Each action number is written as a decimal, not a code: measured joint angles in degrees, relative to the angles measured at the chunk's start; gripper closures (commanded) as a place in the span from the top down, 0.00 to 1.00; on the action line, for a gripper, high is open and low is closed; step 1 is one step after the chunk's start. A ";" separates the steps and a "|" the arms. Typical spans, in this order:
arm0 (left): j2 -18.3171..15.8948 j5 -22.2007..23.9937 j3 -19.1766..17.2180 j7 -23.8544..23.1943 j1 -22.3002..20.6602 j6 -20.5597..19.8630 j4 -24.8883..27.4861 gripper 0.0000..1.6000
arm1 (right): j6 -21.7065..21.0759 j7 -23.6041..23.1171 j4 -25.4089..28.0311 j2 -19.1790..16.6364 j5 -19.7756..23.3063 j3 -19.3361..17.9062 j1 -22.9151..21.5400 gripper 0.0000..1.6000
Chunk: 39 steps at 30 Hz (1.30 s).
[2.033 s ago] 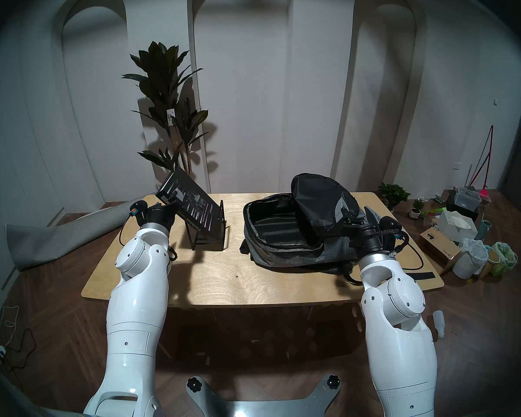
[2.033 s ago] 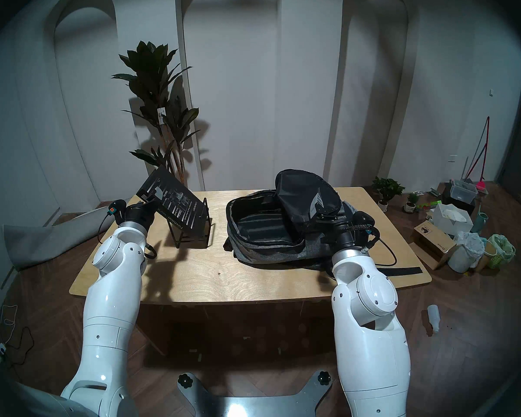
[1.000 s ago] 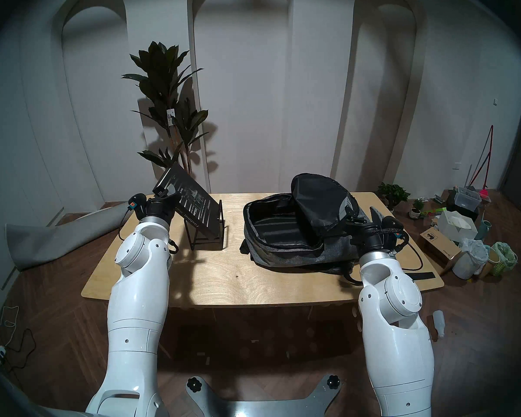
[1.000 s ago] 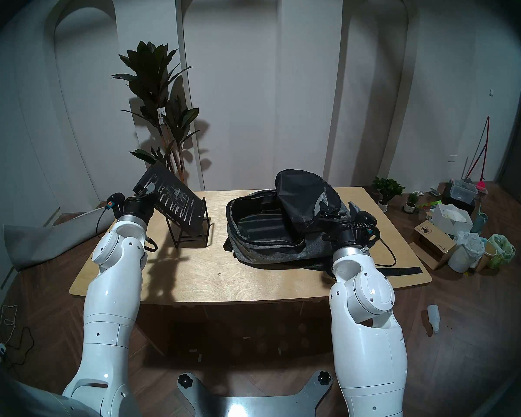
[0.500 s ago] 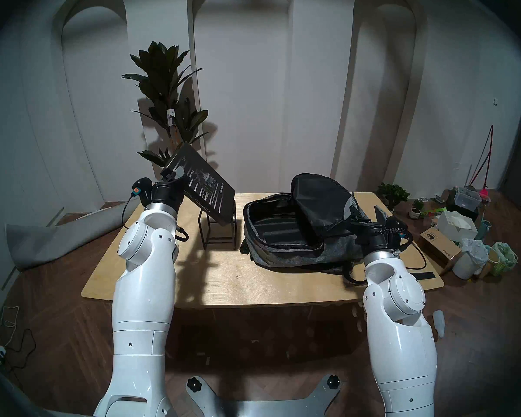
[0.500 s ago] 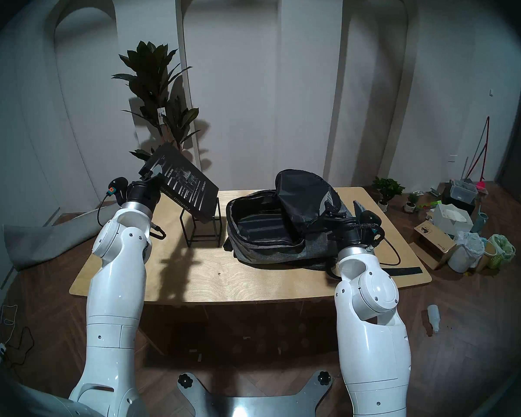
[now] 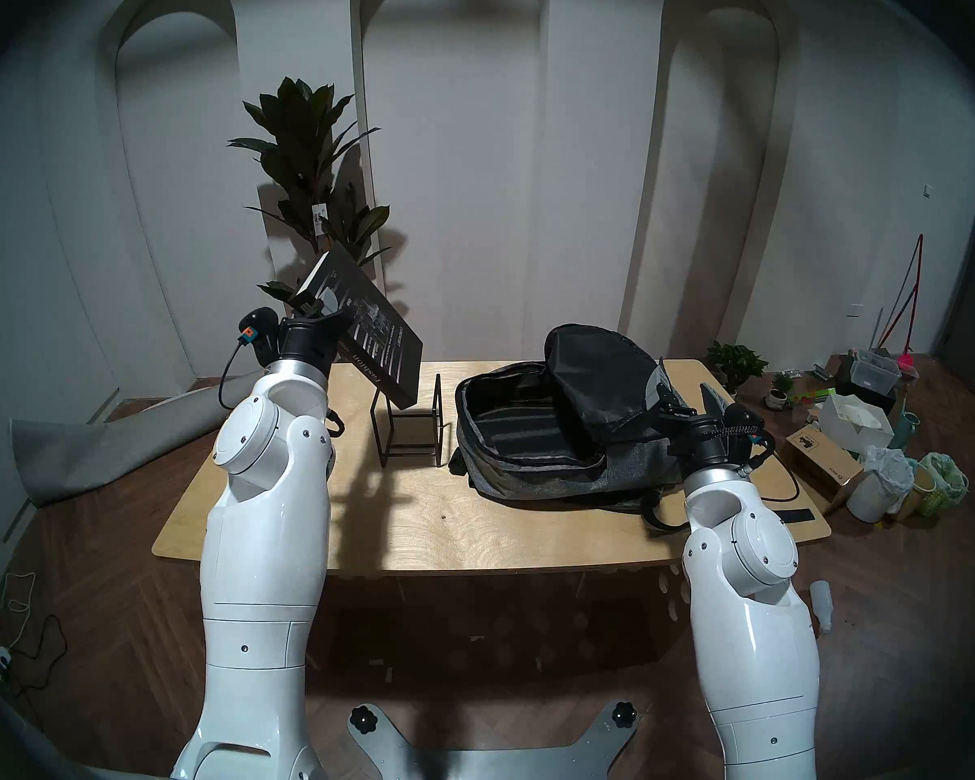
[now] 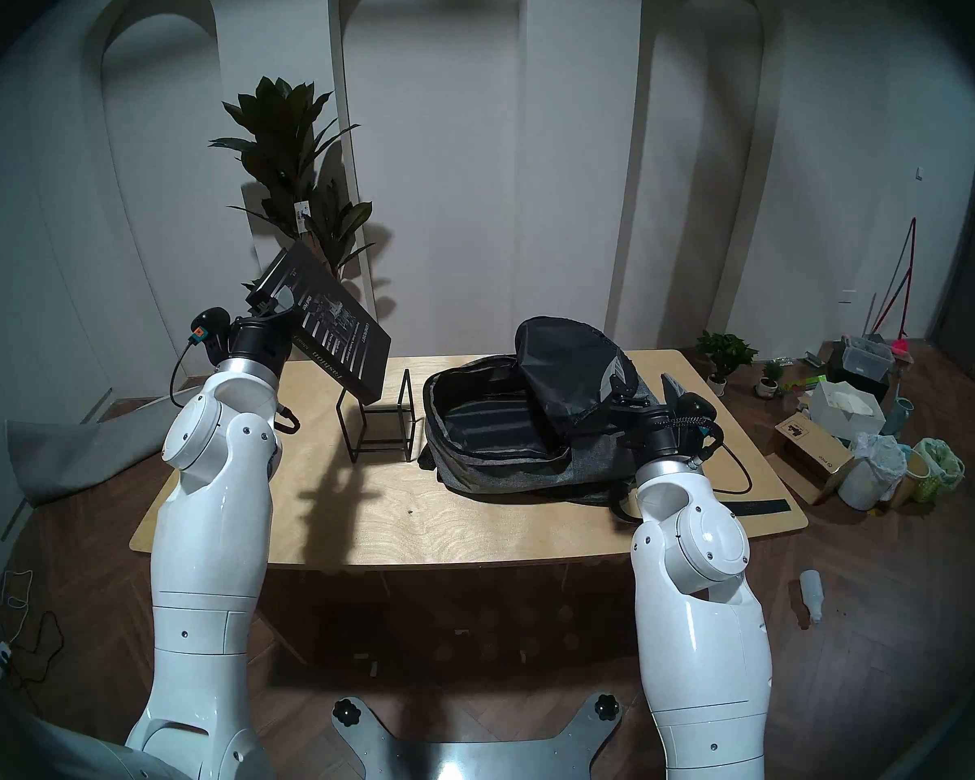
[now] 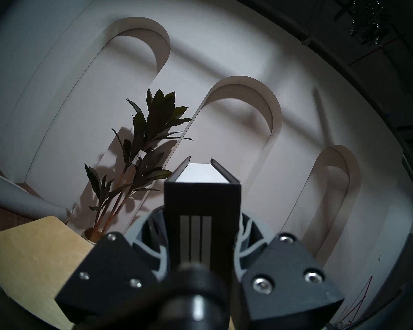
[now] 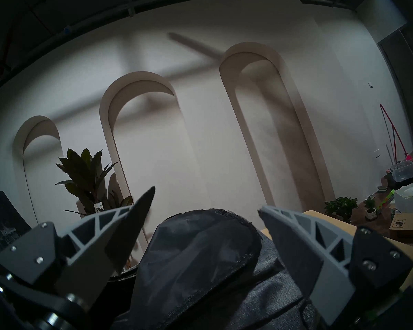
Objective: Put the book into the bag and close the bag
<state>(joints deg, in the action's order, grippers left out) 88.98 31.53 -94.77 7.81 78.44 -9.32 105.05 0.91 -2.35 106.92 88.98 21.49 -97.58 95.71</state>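
My left gripper [image 7: 319, 306] is shut on the upper left end of the black striped book [image 7: 374, 340], holding it tilted in the air above the table's [image 7: 417, 525] back left. The left wrist view shows the book's spine [image 9: 202, 215] clamped between my fingers [image 9: 244, 227]. The grey bag [image 7: 558, 475] lies open on the table's right half, with its black-lined flap [image 7: 592, 379] standing up. My right gripper [image 7: 685, 399] is open at the bag's right side. In the right wrist view the flap [image 10: 196, 251] lies between and ahead of the spread fingers [image 10: 296, 229].
An empty black wire-frame stand [image 7: 409, 430] stands just left of the bag, under the book's lower corner. A tall plant [image 7: 316, 199] is behind the table. A rolled grey mat [image 7: 108, 452] lies on the floor at left. Boxes and cups [image 7: 868, 458] clutter the floor at right.
My left gripper has lifted the book up out of the wire stand. The stand has slid right, toward the bag. My right gripper has shifted slightly right, still open.
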 measured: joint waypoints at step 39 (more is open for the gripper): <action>10.73 -1.46 17.64 24.73 -8.97 1.83 -8.98 0.00 | -7.55 -8.27 -23.30 -22.35 2.72 -10.73 -22.16 1.00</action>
<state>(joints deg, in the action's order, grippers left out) 99.71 30.08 -77.13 32.53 69.47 -7.49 96.07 -6.64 -10.61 83.61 66.63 24.21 -108.31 73.55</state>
